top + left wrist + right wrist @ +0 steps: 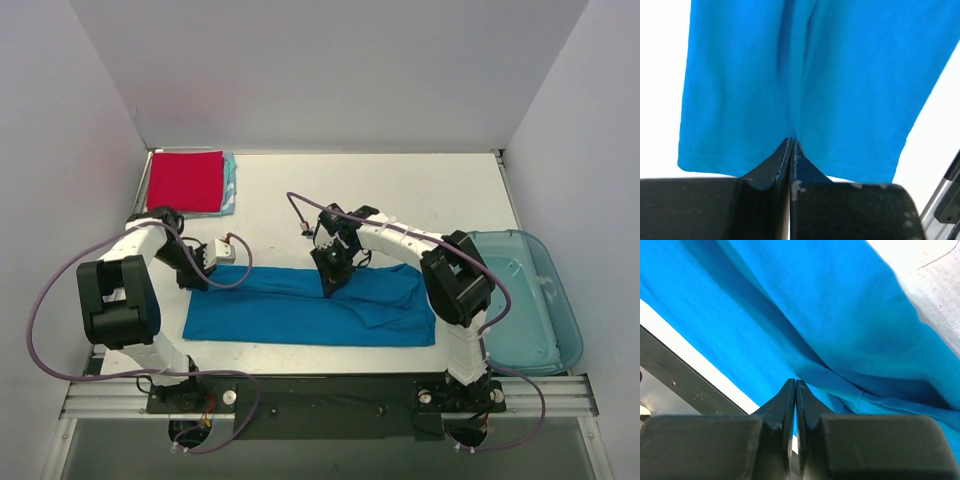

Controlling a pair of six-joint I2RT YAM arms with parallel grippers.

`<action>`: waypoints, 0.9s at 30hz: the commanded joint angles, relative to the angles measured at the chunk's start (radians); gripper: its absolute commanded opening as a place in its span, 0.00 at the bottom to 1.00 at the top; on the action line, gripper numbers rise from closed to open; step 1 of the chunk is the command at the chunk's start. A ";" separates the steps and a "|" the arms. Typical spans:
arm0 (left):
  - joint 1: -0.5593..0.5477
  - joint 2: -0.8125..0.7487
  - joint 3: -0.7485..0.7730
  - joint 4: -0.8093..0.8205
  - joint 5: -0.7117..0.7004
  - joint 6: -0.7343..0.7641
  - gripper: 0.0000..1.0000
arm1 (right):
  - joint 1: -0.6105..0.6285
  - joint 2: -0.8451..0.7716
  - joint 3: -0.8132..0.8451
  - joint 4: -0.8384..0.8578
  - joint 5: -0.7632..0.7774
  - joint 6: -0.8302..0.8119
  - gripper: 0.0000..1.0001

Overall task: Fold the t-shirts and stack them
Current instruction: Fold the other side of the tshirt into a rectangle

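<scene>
The blue shirt [300, 310] lies as a long, soft band across the near part of the white table [420, 200], with rumpled folds toward its right end; the left gripper [200, 282] is closed, its black fingertips pinching the stitched hem at the band's left end, where a crease puckers; the right gripper [328, 288] is closed on a fold near the middle of the band; a red shirt [185, 181], folded square, sits on a teal one [230, 185] in the far left corner; a translucent plastic bin [530, 320] stands at the right
</scene>
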 commanded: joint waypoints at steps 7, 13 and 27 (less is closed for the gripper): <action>-0.028 -0.017 0.097 -0.002 0.240 -0.033 0.11 | 0.014 -0.018 0.084 -0.121 0.045 -0.072 0.00; -0.211 -0.039 -0.028 0.475 0.128 -0.390 0.10 | -0.006 0.081 0.254 -0.110 0.042 -0.018 0.00; -0.156 -0.035 0.003 0.386 0.023 -0.344 0.10 | 0.041 0.209 0.247 -0.055 -0.062 -0.021 0.00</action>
